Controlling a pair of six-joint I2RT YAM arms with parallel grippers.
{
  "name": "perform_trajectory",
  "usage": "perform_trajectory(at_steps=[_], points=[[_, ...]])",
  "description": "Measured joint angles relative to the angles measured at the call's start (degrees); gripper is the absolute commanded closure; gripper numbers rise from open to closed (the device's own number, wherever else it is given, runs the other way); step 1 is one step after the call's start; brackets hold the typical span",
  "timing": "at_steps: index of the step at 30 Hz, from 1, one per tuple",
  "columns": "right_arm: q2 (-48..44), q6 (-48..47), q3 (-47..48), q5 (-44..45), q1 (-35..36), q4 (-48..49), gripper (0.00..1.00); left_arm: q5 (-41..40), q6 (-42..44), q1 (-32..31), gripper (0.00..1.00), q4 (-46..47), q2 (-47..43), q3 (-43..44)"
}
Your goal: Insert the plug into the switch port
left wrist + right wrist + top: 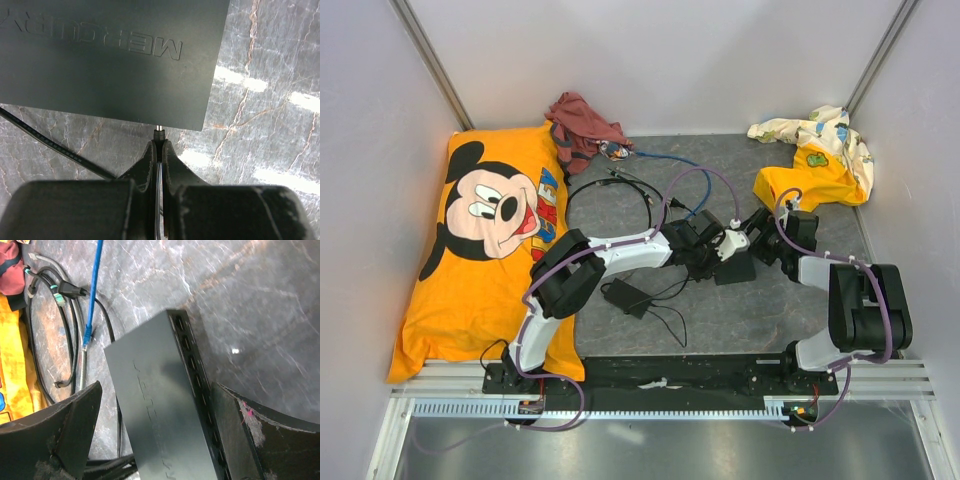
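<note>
Left wrist: left pincer (158, 148) pinches the plug (158, 132), tip at edge of switch (110, 65).

"MERCU…" embossed upside-down, flat blk box (100, 80)

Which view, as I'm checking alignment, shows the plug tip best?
Left wrist: the plug shows its metal tip poking out of the shut left fingers, right at the switch edge. In top external it is too small to spot; right wrist shows only the switch, no plug.

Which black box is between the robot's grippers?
The thin, flat switch box; the smaller, thicker adapter brick lies off by itself.
</note>
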Motion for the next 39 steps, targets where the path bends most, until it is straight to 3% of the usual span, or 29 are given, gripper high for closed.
perform_trajectory(at_steps=[20,26,39], points=[[-4.5,0.6,-5.4,-0.3,-0.1,2.3,0.02,1.6,-4.7,0.0,0.99,1.1,0.2,-0.1],[-4.5,0.5,-5.4,0.3,3.1,2.8,0.02,4.2,-4.7,-0.3,0.99,-0.7,0.3,0.2],[-13.2,5.5,-12.2,9.6,6.7,3.1,0.02,1.4,-7.8,-2.3,0.98,-4.1,1.1,2.1]])
